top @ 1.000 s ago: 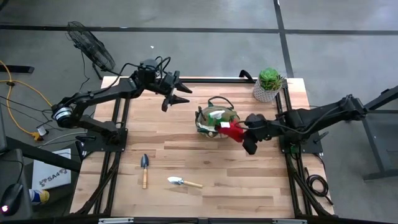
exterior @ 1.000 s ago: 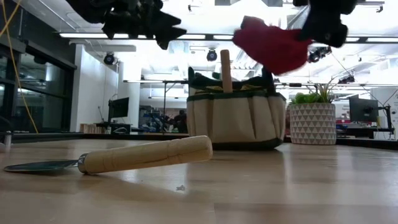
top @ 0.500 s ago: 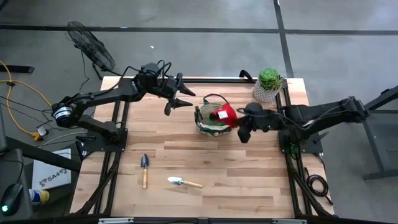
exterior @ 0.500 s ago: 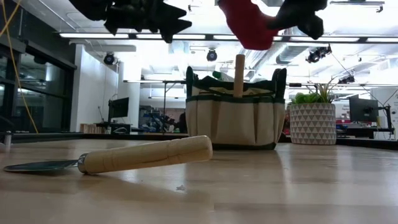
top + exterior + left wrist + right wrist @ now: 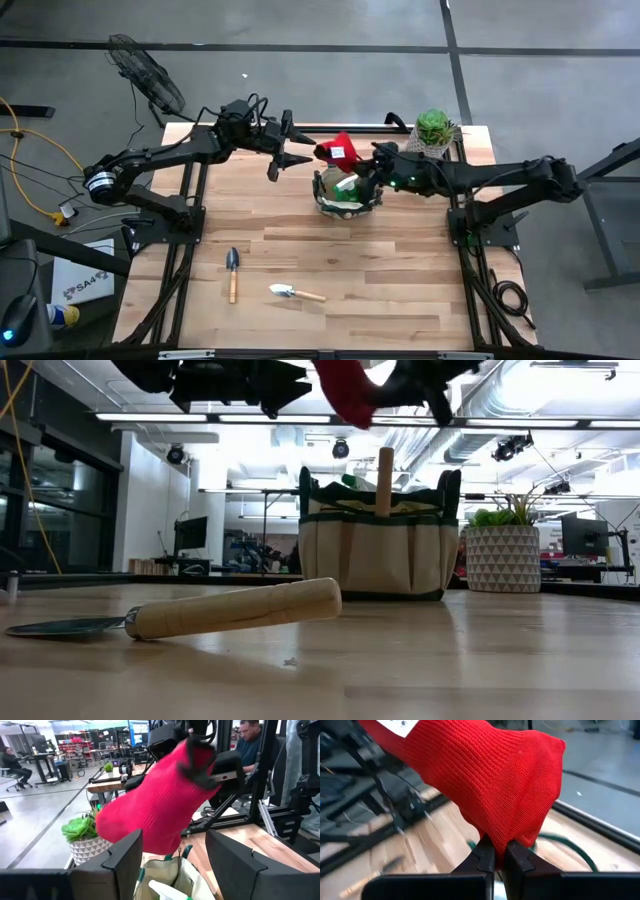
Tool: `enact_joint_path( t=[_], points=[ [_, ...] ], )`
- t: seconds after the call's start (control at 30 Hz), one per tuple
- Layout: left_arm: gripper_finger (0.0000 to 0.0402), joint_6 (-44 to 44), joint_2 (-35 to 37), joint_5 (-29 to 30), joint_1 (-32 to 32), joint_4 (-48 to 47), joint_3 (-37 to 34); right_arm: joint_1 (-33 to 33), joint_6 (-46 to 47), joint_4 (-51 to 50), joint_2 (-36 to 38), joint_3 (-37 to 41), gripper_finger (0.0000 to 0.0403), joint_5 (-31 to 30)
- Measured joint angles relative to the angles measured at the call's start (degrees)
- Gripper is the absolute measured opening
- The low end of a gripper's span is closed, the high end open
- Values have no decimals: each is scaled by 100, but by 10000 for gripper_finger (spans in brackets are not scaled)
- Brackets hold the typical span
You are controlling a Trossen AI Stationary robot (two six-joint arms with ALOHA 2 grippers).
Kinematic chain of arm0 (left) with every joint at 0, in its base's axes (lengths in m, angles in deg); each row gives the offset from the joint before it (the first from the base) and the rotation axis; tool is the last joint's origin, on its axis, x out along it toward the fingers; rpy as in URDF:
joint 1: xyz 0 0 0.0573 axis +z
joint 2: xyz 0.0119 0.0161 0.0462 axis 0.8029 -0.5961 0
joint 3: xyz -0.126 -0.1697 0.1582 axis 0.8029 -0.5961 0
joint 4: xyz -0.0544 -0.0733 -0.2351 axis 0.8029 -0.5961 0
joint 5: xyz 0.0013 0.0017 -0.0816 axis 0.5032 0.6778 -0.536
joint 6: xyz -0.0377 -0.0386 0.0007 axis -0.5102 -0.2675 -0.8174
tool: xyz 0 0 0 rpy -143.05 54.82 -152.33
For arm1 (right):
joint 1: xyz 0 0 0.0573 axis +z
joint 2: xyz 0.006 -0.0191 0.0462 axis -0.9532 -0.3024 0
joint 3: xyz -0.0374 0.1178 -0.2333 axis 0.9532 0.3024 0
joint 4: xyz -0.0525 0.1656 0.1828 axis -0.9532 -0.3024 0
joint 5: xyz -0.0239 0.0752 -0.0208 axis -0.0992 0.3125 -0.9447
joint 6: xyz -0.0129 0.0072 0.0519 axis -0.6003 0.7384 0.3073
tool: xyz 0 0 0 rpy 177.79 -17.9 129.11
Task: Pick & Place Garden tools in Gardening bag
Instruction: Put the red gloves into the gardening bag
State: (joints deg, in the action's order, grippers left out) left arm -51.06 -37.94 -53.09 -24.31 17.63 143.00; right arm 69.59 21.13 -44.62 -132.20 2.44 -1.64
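Between my fingers (image 5: 496, 862), which are matt black plastic, the red glove (image 5: 485, 775) is ribbed knit cloth. The gardening bag (image 5: 378, 550) below is coarse tan canvas with dark trim. The tabletop (image 5: 400, 270) is pale wood planking with a slight sheen; the nearest trowel's handle (image 5: 235, 608) is smooth bare wood.

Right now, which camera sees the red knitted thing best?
The right wrist view: the red knitted item fills it, pinched in the right gripper. The left wrist view shows it whole, the high view small above the gardening bag, and the low view only its bottom edge.
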Motion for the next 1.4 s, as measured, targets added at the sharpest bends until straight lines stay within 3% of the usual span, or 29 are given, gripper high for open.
enact_joint_path(
  t=[0.17,0.43,0.83,1.23,1.4],
  points=[
    [212,-8,0,23,0,45,0,-139,-214,820,-304,0,4,126],
    [215,-13,0,36,2,240,0,-332,-257,1233,-474,0,4,195],
    [315,-157,-4,571,-76,443,0,-342,-318,1491,-585,0,4,276],
    [314,-12,-3,1088,-365,666,0,-512,-309,2053,-1016,0,4,557],
    [274,-13,-2,1135,-363,668,0,-559,-279,2039,-1016,0,4,589]
  ],
)
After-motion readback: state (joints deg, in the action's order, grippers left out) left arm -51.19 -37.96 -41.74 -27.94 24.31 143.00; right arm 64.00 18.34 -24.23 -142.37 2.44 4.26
